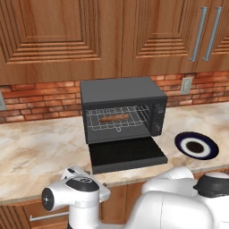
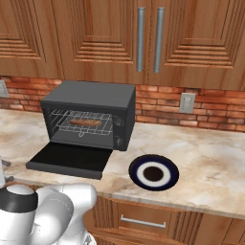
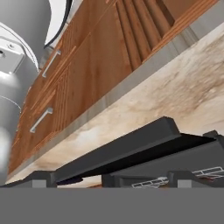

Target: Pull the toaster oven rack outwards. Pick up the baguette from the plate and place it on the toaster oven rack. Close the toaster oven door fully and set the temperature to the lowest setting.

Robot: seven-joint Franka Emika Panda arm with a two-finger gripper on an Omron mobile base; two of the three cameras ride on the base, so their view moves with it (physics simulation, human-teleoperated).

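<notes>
The toaster oven (image 1: 120, 94) (image 2: 91, 98) stands on the counter against the brick wall. Its door (image 1: 127, 154) (image 2: 72, 158) is folded down flat. The baguette (image 1: 114, 118) (image 2: 86, 122) lies on the silver rack (image 1: 96, 123) (image 2: 60, 119) inside the cavity. To the oven's right sits the navy-rimmed plate (image 1: 181, 142) (image 2: 136, 173), with nothing on it. My gripper (image 3: 113, 181) is open, low at the counter's front edge, looking at the door (image 3: 131, 148) from its left side. Bits of rack wire (image 3: 151, 182) show past the door.
The oven's control strip (image 1: 157, 118) (image 2: 119, 129) is on the right of its front. Wooden cabinets hang above. Drawer fronts with handles (image 3: 41, 120) run under the marble counter (image 1: 36, 147). A wall outlet (image 1: 185, 85) is behind the plate.
</notes>
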